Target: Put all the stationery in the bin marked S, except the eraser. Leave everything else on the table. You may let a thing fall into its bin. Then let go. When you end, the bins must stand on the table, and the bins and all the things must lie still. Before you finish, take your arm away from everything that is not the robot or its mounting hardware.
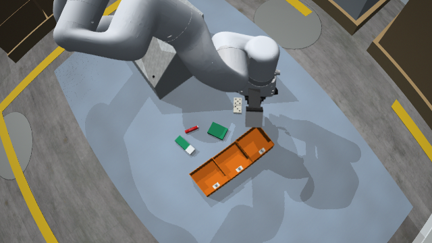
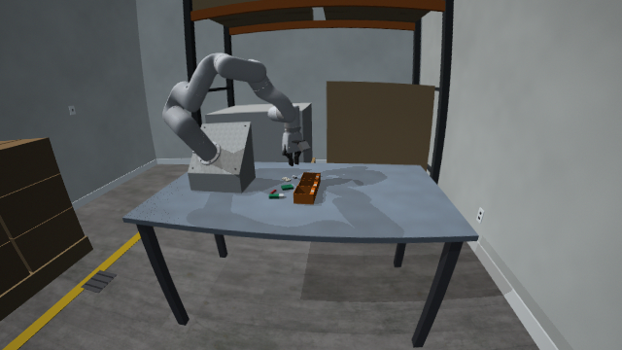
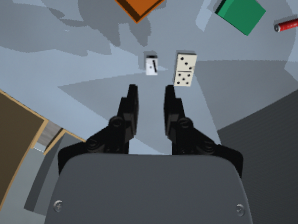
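Across the grey floor stands a blue-grey table [image 1: 374,192] [image 2: 389,214] [image 3: 45,65], its dark legs showing in the exterior view. Bolted to a sloped grey pedestal [image 1: 170,74] [image 2: 214,183] on the tabletop, the pale xArm [image 1: 135,40] [image 2: 240,69] arches over and reaches down near one end of the orange bins [image 1: 206,195] [image 2: 305,198] [image 3: 140,12]. These form a joined row of three compartments, each with a small white label whose letter is too small to read, so which is S cannot be told.

Black-fingered, the gripper [image 1: 254,101] [image 2: 293,163] [image 3: 151,96] hangs above the table with its fingers partly spread and nothing between them. A thick green block [image 1: 217,131] [image 2: 287,187] [image 3: 241,15] lies near the middle of the bins, outside them. Farther along, the green-sleeved eraser [image 1: 184,145] [image 2: 276,196] lies on the table, white end toward the bins. The cream domino [image 1: 237,105] [image 2: 286,179] [image 3: 185,69] lies flat near the gripper, its pips facing up. Close to the eraser rests a slim red cylinder [image 1: 192,129] [image 2: 273,192] [image 3: 286,25]. Just beside the domino sits a little white piece with a dark streak, probably a pencil sharpener [image 2: 294,177] [image 3: 151,65], also on the tabletop.
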Robot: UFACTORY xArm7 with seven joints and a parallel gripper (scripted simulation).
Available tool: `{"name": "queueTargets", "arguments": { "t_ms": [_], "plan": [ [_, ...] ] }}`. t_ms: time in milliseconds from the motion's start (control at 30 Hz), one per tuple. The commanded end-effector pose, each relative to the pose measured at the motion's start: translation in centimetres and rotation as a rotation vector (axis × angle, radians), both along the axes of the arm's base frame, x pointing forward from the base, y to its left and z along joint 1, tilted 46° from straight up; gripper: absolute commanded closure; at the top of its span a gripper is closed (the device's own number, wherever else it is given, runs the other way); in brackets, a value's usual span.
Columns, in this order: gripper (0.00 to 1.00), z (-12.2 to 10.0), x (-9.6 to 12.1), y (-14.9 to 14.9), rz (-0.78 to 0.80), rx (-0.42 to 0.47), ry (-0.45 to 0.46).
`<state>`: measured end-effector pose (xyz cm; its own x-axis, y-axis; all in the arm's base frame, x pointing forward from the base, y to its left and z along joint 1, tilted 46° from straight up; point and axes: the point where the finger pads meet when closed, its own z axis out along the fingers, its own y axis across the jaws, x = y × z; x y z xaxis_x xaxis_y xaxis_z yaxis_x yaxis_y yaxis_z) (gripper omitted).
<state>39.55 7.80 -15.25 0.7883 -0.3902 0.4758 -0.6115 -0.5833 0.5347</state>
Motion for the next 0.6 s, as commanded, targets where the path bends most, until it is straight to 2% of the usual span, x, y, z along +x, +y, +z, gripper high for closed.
{"name": "queueTargets", "arguments": {
  "t_ms": [0,167,567],
  "plan": [
    [0.71,0.0,0.1,0.2,0.003,0.004,-0.002],
    [0.71,0.0,0.1,0.2,0.003,0.004,-0.002],
    [0.71,-2.8,0.4,-2.6,0.003,0.003,-0.002]
  ]
}}
